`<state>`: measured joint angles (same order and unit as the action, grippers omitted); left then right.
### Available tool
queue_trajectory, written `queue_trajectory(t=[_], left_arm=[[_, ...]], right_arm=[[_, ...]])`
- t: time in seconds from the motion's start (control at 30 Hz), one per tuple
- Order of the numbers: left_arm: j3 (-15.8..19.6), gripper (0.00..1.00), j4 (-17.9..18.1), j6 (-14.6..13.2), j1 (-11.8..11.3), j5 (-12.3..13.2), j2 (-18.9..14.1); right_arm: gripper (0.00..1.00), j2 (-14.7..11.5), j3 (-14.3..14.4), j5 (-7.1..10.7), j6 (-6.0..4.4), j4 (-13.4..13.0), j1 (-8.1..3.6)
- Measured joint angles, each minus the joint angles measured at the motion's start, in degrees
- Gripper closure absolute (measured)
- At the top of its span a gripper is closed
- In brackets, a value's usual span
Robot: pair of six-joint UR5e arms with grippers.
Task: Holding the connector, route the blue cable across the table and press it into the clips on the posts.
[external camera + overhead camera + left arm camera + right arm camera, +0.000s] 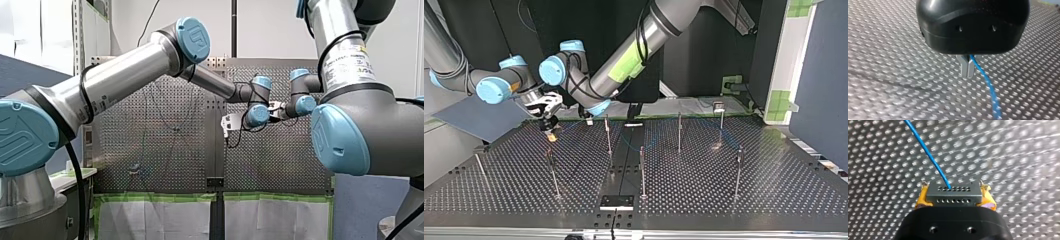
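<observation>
black plate [616,201]: top view, 6 o'clock, on the near edge of the perforated table [744,205].
posts [642,172]: thin metal, upright, spread over the table from about 9 to 2 o'clock, well apart. The clips on them are too small to read, so whether any cable sits in them cannot be told.
right gripper [954,195]: the robot's right arm enters the top view at 10 o'clock. The gripper hangs low over the table near the far edge, with its yellow pads [922,199] clamped on the connector, one at each end.
connector [953,194]: grey block, two rows of small holes on its face, held crosswise between the pads.
blue cable [928,152]: comes out of a hole in the row farther from the right gripper's body and runs ahead of that gripper, toward its 11 o'clock, over the table.
left gripper [967,68]: black body, metal fingers [964,67] pressed together and pinching the blue cable, which leaves at their side and slants off ahead over the table. In the top view the left arm enters at 1 o'clock and reaches to 11 o'clock, ending just beside the right gripper, on its 3 o'clock side.
front view: both wrists meet close together at about 2 o'clock from the table's middle.
</observation>
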<state>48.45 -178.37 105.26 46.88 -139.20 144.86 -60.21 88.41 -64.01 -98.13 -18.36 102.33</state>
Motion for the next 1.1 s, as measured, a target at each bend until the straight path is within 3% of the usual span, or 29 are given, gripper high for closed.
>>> queue_trajectory(t=[0.2, 0.4, 0.5, 0.77, 1.1], left_arm=[[0.0, 0.98, 0.0, -0.6, 0.5, -0.1, -1.9], [0.0, 0.98, 0.1, -1.0, 0.8, -0.1, -2.5], [0.0, 0.98, 0.1, -1.1, 0.9, -0.2, -2.7], [0.0, 0.98, 0.3, -1.5, 0.8, -0.1, -4.2], [0.0, 0.98, 1.3, -4.2, 0.4, 0.2, -8.3]], right_arm=[[1.00, -1.4, 0.0, -0.07, -0.66, 0.6, 0.36], [1.00, -3.8, 0.0, -0.80, -1.04, 2.8, 0.09], [1.00, -5.1, 0.0, -1.47, -1.79, 4.1, -0.18], [1.00, -9.0, 0.0, -1.59, -5.15, 5.5, -0.38], [1.00, -13.8, 0.0, -1.53, -5.87, 5.5, -0.50]])
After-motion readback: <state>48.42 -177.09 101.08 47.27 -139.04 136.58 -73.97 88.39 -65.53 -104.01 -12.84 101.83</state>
